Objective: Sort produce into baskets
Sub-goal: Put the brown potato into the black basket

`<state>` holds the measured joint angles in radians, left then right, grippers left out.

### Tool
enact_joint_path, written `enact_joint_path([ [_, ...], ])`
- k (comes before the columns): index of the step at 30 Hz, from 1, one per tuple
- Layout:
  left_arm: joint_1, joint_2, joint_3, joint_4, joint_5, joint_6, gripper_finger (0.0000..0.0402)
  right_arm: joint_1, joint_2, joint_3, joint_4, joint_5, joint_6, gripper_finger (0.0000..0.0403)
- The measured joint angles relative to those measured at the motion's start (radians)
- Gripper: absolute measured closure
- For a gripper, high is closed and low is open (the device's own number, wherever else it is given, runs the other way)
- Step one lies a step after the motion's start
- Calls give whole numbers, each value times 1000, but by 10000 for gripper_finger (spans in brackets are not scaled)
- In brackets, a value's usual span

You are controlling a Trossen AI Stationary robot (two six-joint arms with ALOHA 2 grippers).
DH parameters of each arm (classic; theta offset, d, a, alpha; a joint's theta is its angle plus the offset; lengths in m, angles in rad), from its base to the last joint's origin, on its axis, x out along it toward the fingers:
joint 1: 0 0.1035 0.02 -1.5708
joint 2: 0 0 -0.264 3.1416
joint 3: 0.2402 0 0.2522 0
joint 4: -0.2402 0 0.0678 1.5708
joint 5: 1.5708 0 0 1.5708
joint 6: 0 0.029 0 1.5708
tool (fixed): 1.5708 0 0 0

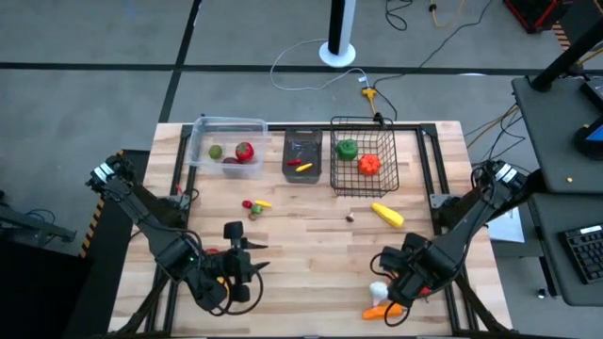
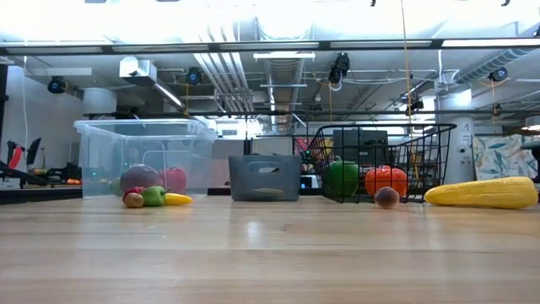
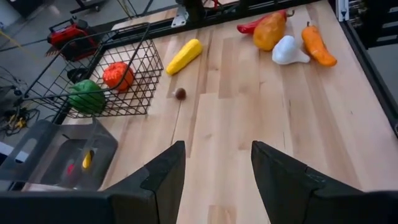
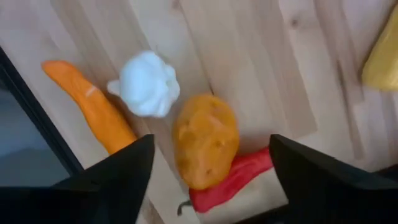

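Knobbly white garlic (image 4: 148, 84) on pale wood

The clear tub (image 1: 226, 141) holds a red, a green and a dark piece; the dark bin (image 1: 302, 156) holds a small red and yellow one. The wire basket (image 1: 363, 156) holds a green pepper (image 1: 347, 148) and an orange tomato (image 1: 369, 164). Loose on the counter lie a corn cob (image 1: 386, 215), white garlic (image 4: 147, 83), an orange carrot (image 4: 93, 106) and a potato (image 4: 205, 140).

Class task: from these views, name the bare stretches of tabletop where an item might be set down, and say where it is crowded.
Free: the middle boards between the yellow corn and the small pile below the clear tub. Crowded: the corner under the right claw, where garlic, orange carrot, potato and red pepper cluster.
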<state>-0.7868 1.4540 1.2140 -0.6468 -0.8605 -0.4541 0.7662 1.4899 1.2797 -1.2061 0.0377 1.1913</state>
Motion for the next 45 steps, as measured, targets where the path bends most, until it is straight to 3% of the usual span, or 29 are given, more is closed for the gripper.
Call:
enact_joint_path([
  [4,0,0,0,-4,-17,0,235,14,1,-18,3,-42,-37,51],
  [7,0,0,0,-8,-20,0,235,46,1,-37,4,-40,-61,39],
  [13,0,0,0,-8,-23,-4,235,104,1,-96,43,-35,-24,37],
  [25,1,0,0,-10,-51,-4,235,142,1,-266,303,-12,63,37],
  [45,1,0,0,-15,-74,-19,235,138,1,-364,355,-6,42,39],
])
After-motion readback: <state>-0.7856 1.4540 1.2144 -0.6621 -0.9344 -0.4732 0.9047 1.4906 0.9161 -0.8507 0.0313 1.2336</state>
